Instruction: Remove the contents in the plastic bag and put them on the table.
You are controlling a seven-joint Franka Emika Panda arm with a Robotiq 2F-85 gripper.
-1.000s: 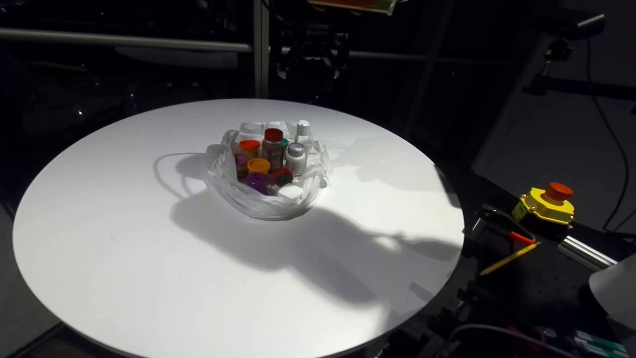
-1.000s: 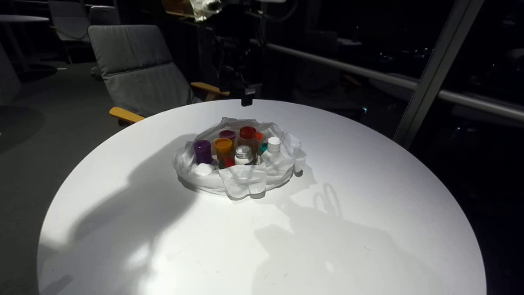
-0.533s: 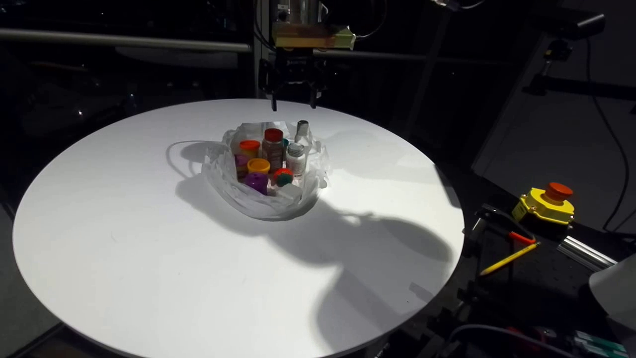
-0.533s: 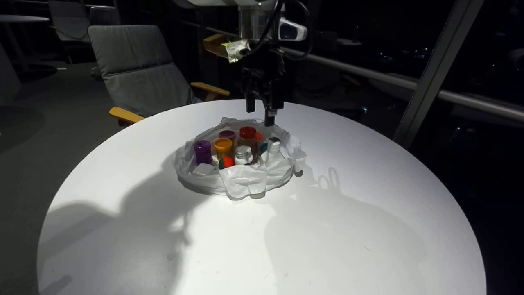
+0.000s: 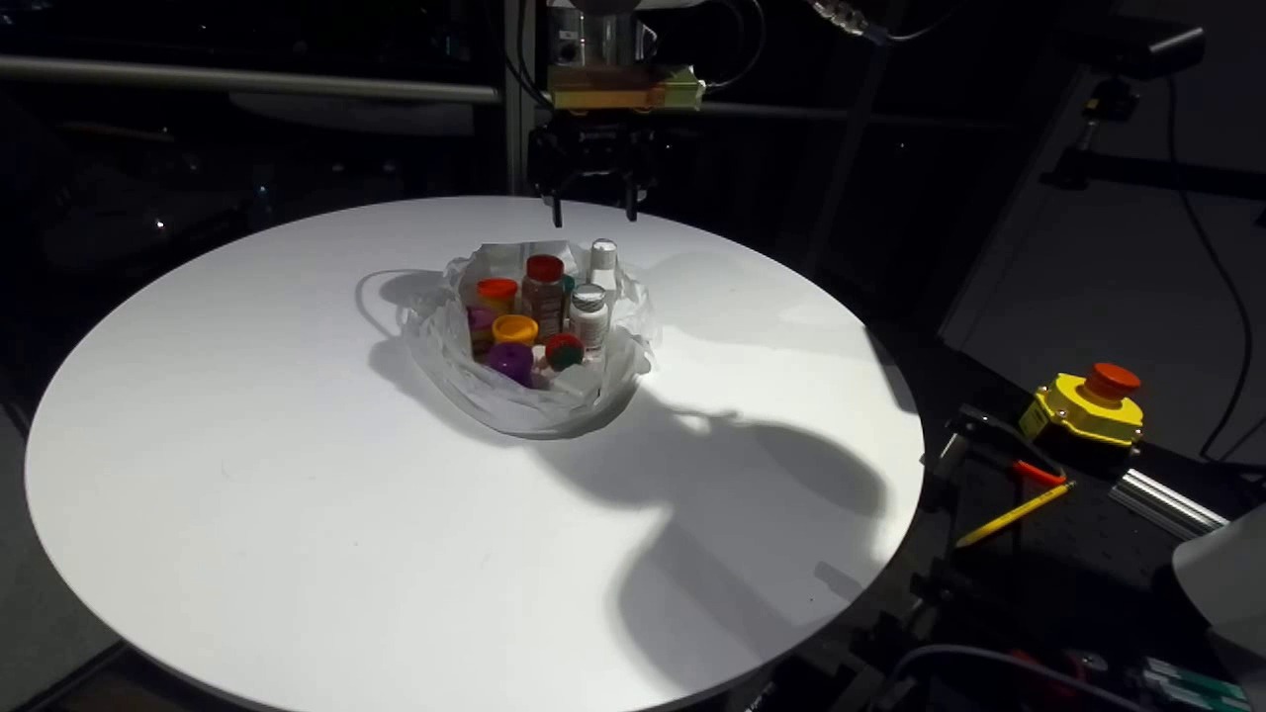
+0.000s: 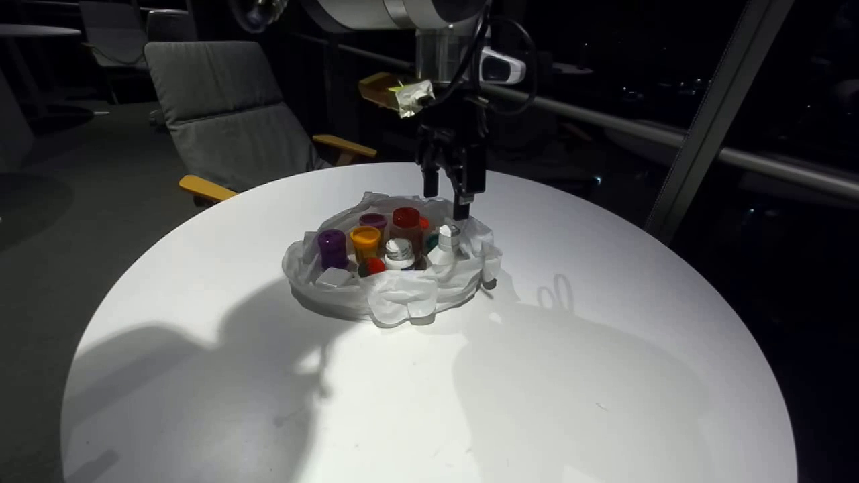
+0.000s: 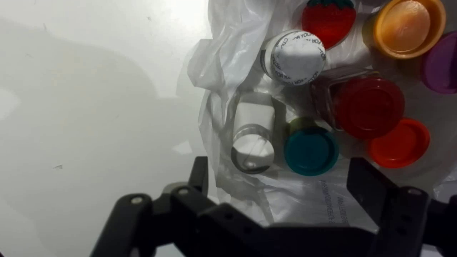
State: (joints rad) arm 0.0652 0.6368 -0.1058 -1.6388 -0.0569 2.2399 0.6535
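Observation:
The crinkled plastic bag (image 5: 495,398) sits wide open on the round white table (image 5: 297,554); it also shows in an exterior view (image 6: 402,300). The contents stand packed inside it. They include a white-capped white bottle (image 7: 253,150), a teal-capped jar (image 7: 311,151), a red-capped jar (image 7: 370,107), an orange-red lid (image 7: 400,142), a white pill bottle (image 7: 298,59), a yellow-orange-capped jar (image 7: 405,28) and purple-lidded ones (image 5: 511,364). A red strawberry-shaped item (image 7: 328,21) lies among them. My gripper (image 7: 278,172) is open and empty, above the bag's edge by the white-capped bottle and teal jar.
A grey armchair (image 6: 221,114) stands beyond the table edge. A yellow-and-red device (image 5: 1086,407) and a pencil (image 5: 1014,514) lie on a dark surface beside the table. The arm casts large shadows on the tabletop.
My gripper has come down from high behind the table to just above the bag's edge, moving only a little in the last half second. The bag and contents have not moved.

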